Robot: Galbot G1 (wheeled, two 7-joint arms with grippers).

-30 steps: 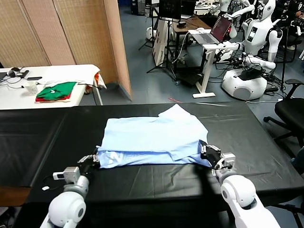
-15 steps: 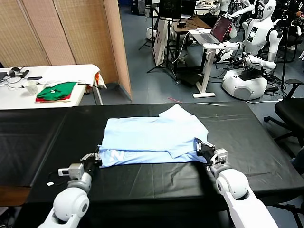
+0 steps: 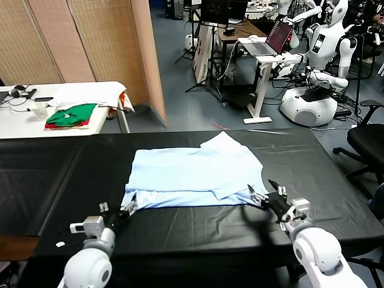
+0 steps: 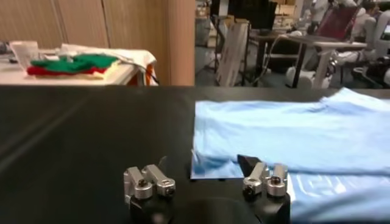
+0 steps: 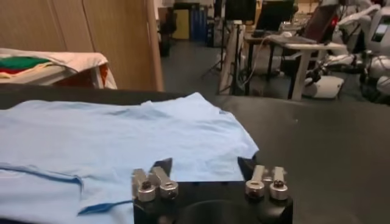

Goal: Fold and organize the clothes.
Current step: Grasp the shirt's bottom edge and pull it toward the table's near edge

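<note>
Change: left pincer (image 3: 119, 204) and right pincer (image 3: 261, 187) have let go of the shirt's (image 3: 192, 174) near edge and backed off, both released and empty.
Meaning: this fold looks laid; further folds probably remain.
Shirt: flat, mid-tabletop (image 3: 312, 162).
Left wrist view: white lettering (image 4: 317, 185), unreadable.
Right wrist view: plain sleeve side.

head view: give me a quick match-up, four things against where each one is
1. T-shirt
2. green and red garments
3. left gripper
4. right gripper

a. white side table
b. at the shirt's near right corner, open, empty
c. spread on the black table
d. at the shirt's near left corner, open, empty

Pairs: 1-c, 2-a, 3-d, 4-b
</note>
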